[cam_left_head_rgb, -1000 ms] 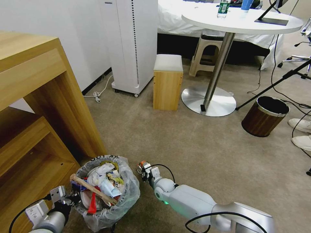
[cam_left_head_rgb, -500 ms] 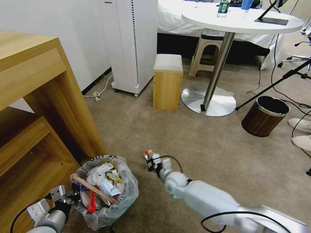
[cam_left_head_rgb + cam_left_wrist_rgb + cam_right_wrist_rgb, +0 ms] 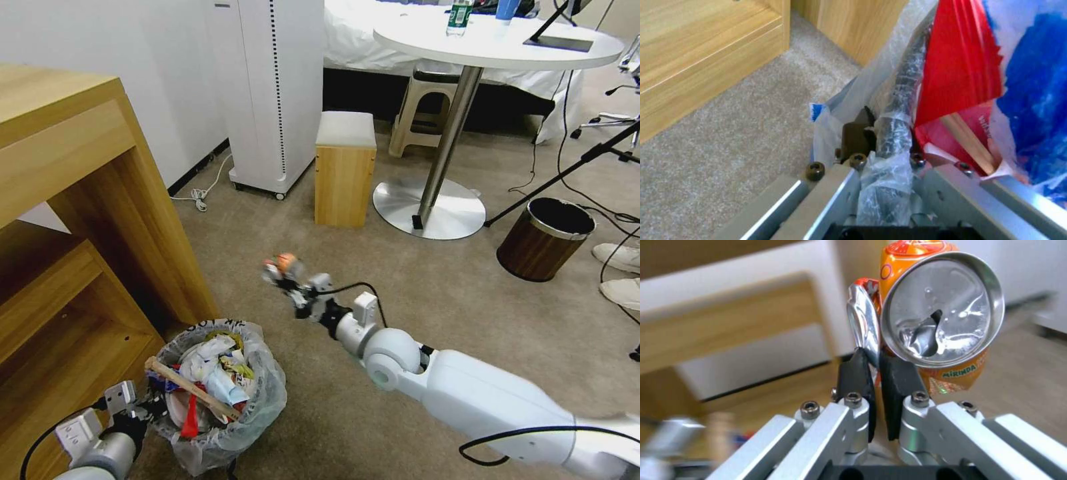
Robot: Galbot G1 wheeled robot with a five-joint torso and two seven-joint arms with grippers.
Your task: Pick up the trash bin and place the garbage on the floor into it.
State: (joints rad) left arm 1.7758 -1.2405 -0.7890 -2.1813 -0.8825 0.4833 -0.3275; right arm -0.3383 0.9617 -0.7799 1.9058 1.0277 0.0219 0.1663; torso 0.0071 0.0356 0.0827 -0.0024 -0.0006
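Note:
The trash bin (image 3: 257, 407), small, round and lined with a crinkly clear bag, stands on the carpet by the wooden desk. It is heaped with garbage, among it a wooden stick (image 3: 193, 390) and a red wrapper (image 3: 960, 66). My left gripper (image 3: 148, 405) is shut on the near-left rim (image 3: 902, 83), bag film pinched between its pads (image 3: 856, 136). My right gripper (image 3: 285, 272) hangs in the air just beyond the bin, shut on a crushed orange can (image 3: 285, 261). The wrist view shows its pads (image 3: 896, 380) clamping the can (image 3: 933, 316) by a flattened fold.
A wooden desk with shelves (image 3: 73, 200) stands close on the left. Farther off are a white appliance (image 3: 273, 93), a wooden stool (image 3: 345, 167), a round table's base (image 3: 430, 207) and a brown wood-grain bin (image 3: 545, 239). Two white slippers (image 3: 617, 257) and cables lie at the right edge.
My right arm has risen and swung forward and left, carrying the can from floor level beside the bin up into the air beyond it. The left gripper and bin have stayed put.

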